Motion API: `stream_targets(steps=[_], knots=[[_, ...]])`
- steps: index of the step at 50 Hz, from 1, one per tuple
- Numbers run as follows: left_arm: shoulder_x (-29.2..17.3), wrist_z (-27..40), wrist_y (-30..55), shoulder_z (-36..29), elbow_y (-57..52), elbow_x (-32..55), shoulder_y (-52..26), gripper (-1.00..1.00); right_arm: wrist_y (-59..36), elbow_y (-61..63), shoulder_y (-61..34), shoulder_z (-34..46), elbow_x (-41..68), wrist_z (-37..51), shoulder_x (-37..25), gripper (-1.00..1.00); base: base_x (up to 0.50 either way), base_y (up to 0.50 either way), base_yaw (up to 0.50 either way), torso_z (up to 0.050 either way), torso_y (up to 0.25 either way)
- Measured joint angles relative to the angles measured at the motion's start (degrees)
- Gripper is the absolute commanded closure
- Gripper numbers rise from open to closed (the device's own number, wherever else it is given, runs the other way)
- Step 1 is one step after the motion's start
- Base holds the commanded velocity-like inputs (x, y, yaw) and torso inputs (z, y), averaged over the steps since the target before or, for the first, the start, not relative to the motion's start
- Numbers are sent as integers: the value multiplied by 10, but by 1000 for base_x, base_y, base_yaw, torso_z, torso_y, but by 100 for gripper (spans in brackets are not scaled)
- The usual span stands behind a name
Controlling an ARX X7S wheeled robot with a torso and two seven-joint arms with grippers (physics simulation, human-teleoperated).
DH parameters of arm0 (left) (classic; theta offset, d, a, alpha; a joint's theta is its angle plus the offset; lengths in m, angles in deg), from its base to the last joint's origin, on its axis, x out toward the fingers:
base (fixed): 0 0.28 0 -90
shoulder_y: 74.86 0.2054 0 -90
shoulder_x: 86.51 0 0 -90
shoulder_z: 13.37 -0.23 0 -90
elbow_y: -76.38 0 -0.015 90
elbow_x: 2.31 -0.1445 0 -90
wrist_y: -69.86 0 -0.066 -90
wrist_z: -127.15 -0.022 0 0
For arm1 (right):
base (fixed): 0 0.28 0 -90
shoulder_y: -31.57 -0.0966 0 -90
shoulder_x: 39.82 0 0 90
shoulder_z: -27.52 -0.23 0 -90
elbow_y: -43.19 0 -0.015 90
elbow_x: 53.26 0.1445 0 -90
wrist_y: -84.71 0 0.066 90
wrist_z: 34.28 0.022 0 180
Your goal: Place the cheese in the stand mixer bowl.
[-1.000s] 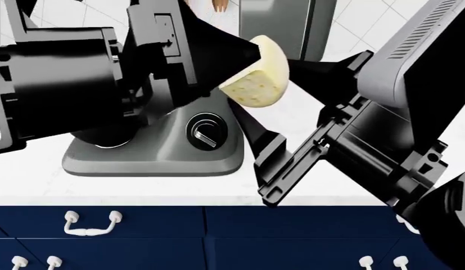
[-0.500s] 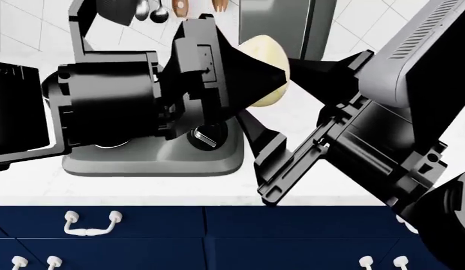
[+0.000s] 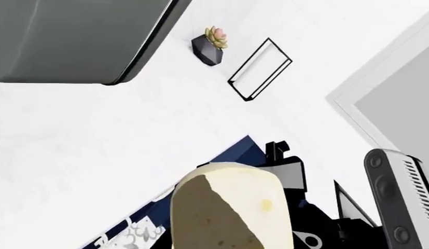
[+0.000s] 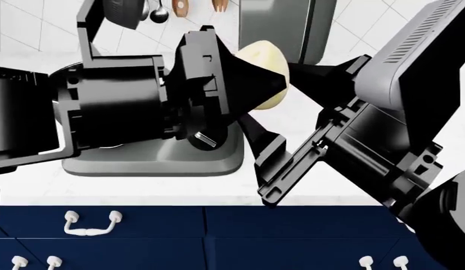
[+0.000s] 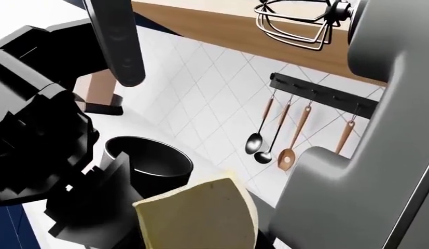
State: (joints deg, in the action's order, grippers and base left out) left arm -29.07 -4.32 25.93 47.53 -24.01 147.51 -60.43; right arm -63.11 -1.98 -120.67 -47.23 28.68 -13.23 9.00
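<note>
The cheese (image 4: 263,58), a pale yellow wedge, hangs in the air above the counter between both grippers. My right gripper (image 4: 267,93) is shut on it, one finger above and one below. The cheese fills the near edge of the right wrist view (image 5: 200,218). My left gripper (image 4: 276,80) reaches in from the left. Its dark near finger covers part of the cheese, with its jaws on either side, open as far as I can see. The cheese is also close in the left wrist view (image 3: 228,207). The black stand mixer bowl (image 5: 155,163) sits behind the left arm and is hidden in the head view.
The grey mixer body (image 4: 153,162) with its dial (image 4: 204,138) stands on the white counter under the left arm. A whisk (image 5: 297,23) and hanging utensils (image 5: 284,135) show by the tiled wall. A potted plant (image 3: 210,44) and wire frame (image 3: 259,67) are on the counter. Navy drawers (image 4: 217,236) are below.
My left arm has moved right, and its gripper now covers much of the cheese. The cheese and the right arm have barely shifted.
</note>
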Motion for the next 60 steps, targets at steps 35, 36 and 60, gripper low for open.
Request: stream_targets(steps=[35,36,60], knots=[[-87,63,-40,62,-63,-13,-49,100,25,19,34,-42,17,-56,-58,-100,0,0,0,0,0],[-91,66,-42,64,-66,-11,-51,100,28,21,38,-47,19,-59,-63,-100,0,0,0,0,0],[-169,166,-11,42,-38,-27,-151,100,70,13,76,-113,66,-63,-117,-100,0,0,0,0,0]])
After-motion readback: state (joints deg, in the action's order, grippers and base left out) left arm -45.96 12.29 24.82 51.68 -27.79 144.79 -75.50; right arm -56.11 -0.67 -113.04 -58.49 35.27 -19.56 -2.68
